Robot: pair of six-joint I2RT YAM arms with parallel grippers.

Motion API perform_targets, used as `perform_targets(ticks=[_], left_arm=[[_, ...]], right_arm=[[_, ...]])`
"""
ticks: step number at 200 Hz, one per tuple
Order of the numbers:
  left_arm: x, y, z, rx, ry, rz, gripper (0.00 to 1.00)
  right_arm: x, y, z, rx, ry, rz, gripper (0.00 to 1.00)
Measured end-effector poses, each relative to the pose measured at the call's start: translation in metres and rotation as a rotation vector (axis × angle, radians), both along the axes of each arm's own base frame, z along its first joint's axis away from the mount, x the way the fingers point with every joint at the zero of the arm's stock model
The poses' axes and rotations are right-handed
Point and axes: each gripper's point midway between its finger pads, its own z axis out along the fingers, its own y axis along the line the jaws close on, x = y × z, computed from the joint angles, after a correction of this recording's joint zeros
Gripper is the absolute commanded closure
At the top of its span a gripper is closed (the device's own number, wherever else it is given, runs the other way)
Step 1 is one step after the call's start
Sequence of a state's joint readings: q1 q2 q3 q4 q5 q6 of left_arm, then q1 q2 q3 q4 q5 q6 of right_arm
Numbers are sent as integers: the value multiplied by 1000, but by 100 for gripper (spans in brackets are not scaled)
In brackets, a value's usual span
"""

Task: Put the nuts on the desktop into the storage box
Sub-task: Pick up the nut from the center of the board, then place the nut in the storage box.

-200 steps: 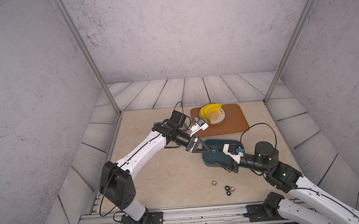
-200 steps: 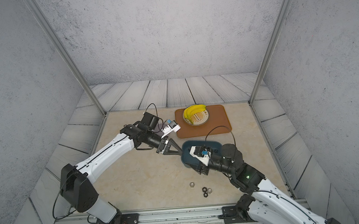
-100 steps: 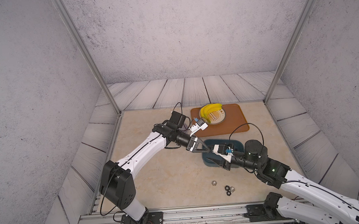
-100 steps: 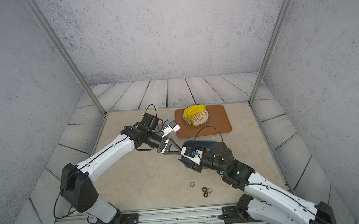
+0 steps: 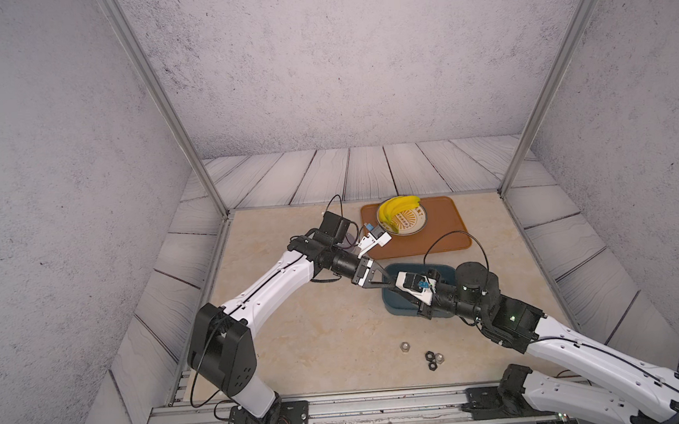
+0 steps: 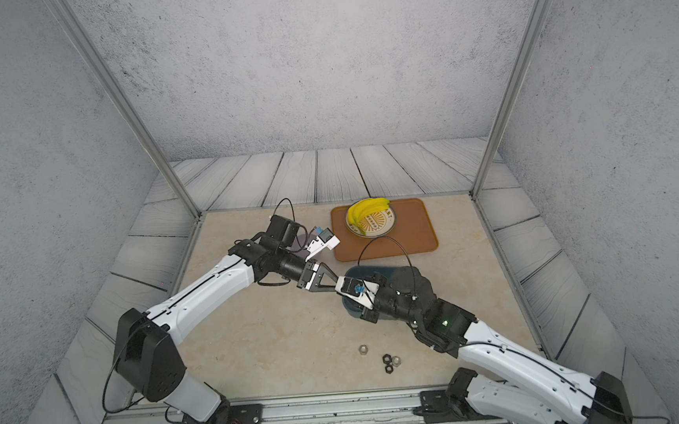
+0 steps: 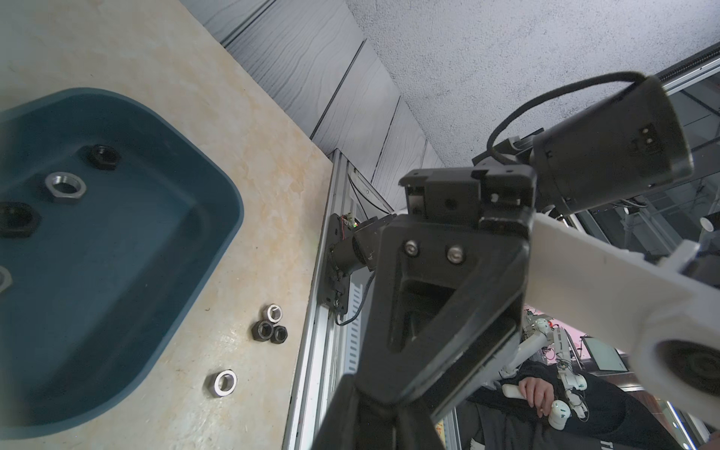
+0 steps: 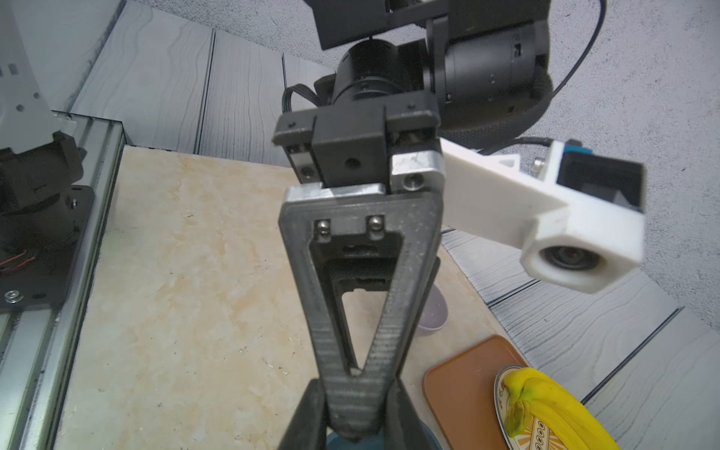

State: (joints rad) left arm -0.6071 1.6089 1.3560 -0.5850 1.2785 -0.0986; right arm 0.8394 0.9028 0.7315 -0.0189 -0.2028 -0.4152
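Pushed right pincer (image 5: 396, 287) forward above box (image 5: 393, 309), brought its fingers either side of tip of clenched left pincer (image 8: 355, 405).

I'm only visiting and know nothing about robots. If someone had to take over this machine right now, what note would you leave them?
Left claw: shut, with its tips over the storage box. Whether it holds a nut is hidden.
Right claw: its fingers flank the left claw's tips. Open or shut is unclear.
Done: at least four boxed nuts.
To do: four remain on the desktop, a lone silver nut and a cluster of two black and one silver.
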Motion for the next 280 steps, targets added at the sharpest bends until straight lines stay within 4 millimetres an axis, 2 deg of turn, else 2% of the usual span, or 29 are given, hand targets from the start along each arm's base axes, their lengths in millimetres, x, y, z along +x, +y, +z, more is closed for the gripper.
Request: perform_targets(ticks=[24,53,79,107,141,167,186,241,280], left_arm=[[6,3,-4,6,-4,19,65],[16,11,-9,17,6,60,39],[24,24,-2,2,-6,99,31],[31,38,4,-11,-40,145,29],[46,57,-5,8,-98,207,29],[57,75,-20,43,-158,253,29],[62,89,-31,79,-214,282,28],[65,123,-62,182,-353,318,28],[66,145,-91,271,-389,349,28]], right_arm=[[4,1,-2,-16,17,-17,96],[10,2,-7,-28,53,-56,97],[22,-4,-27,-80,104,-133,98],[32,-10,-53,-150,176,-212,98],[48,-16,-82,-237,292,-327,100],[65,-24,-101,-266,387,-428,100],[80,-37,-118,-277,464,-524,100],[112,-79,-172,-268,675,-789,98],[126,-91,-199,-264,735,-887,98]])
